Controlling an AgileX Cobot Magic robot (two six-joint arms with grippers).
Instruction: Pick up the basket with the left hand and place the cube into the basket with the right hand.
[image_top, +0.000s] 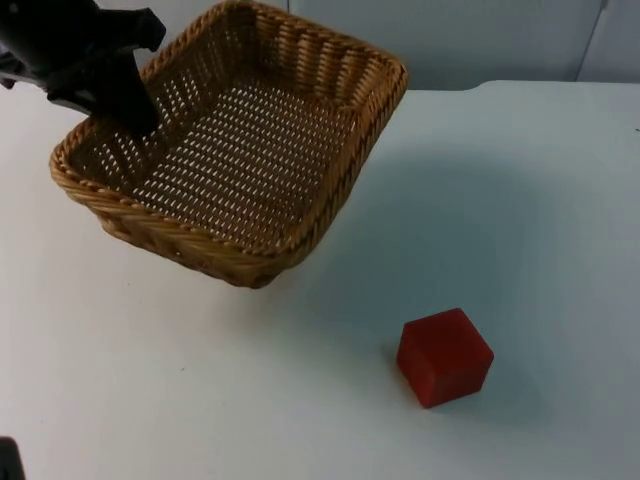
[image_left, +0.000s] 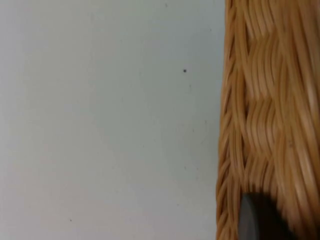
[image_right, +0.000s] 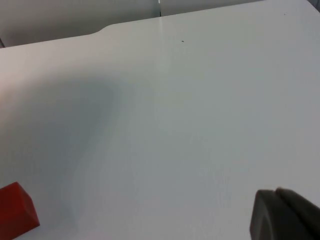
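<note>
Left pincer (image_top: 135, 105) clamped on the far-left rim of the wicker basket (image_top: 240, 150), holding it tilted, lifted off the tabletop (image_top: 560, 200). Woven wall seen close beside the fingertip (image_left: 252, 220). Red cube (image_top: 445, 356) well apart from that pincer, resting on bare tabletop beyond the basket's lower edge. Right pincer's fingertip (image_right: 285, 215) well away from the cube; opening impossible to tell.

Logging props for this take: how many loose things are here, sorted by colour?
Tan: 1, the wicker basket, held by the left gripper
Red: 1, the cube on the table
Total: 2
</note>
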